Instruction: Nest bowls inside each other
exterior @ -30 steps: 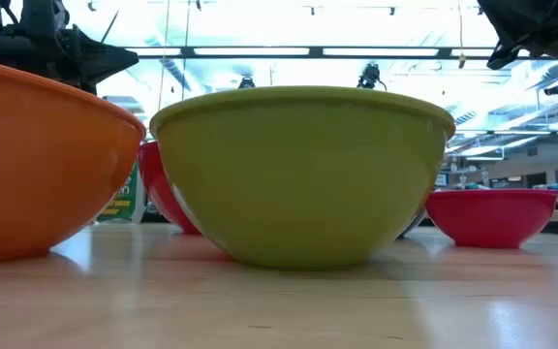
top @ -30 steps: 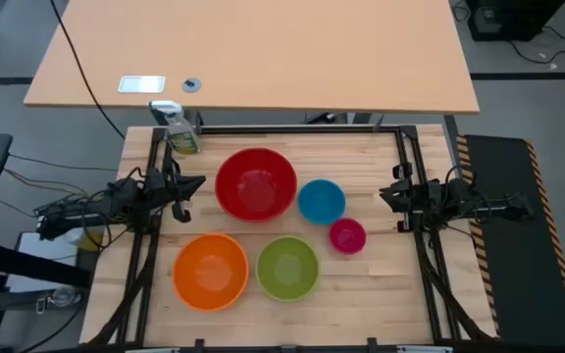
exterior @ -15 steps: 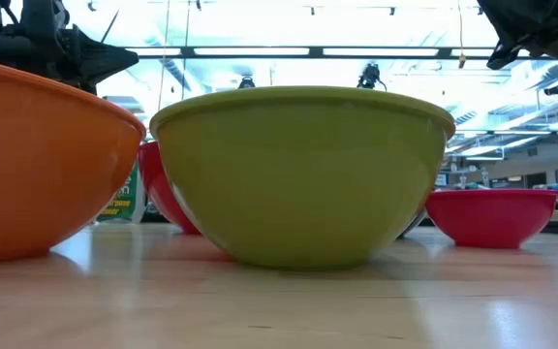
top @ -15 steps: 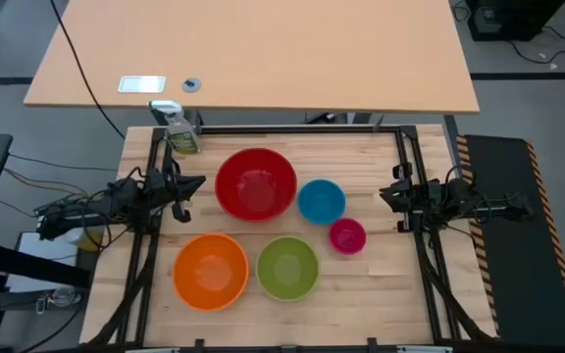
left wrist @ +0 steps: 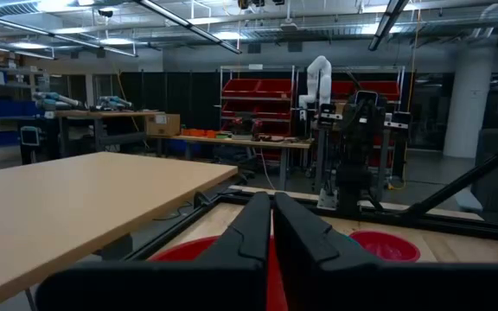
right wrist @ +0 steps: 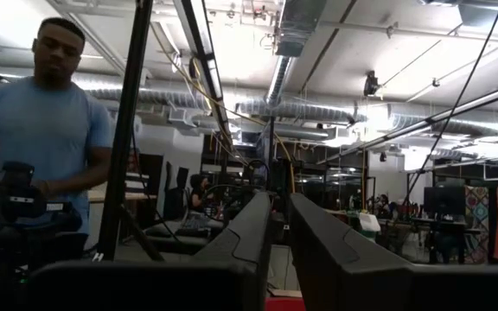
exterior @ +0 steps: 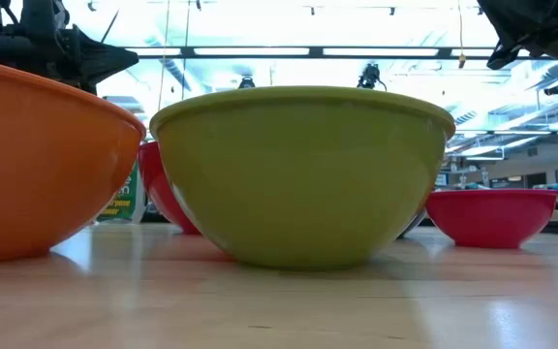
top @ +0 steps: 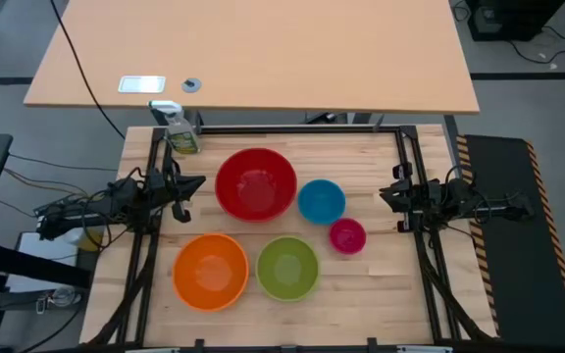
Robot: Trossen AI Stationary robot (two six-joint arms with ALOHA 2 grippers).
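Five bowls stand upright and apart on their bases on the wooden table (top: 371,284). They are red (top: 255,184), blue (top: 321,201), magenta (top: 347,236), orange (top: 210,271) and lime green (top: 287,268). In the low view the green bowl (exterior: 301,174) fills the middle, with the orange one (exterior: 37,160) to its left and the magenta one (exterior: 492,215) to its right. My left gripper (top: 200,181) (left wrist: 271,200) hangs shut above the table's left side, just left of the red bowl. My right gripper (top: 382,195) (right wrist: 279,200) hangs at the right side, fingers nearly together and holding nothing.
A small spray bottle (top: 179,132) (exterior: 122,199) stands at the table's far left corner. Black frame rails (top: 412,226) run along both sides. A larger tan table (top: 263,49) lies beyond the far edge. A person (right wrist: 46,130) stands in the room beyond the table.
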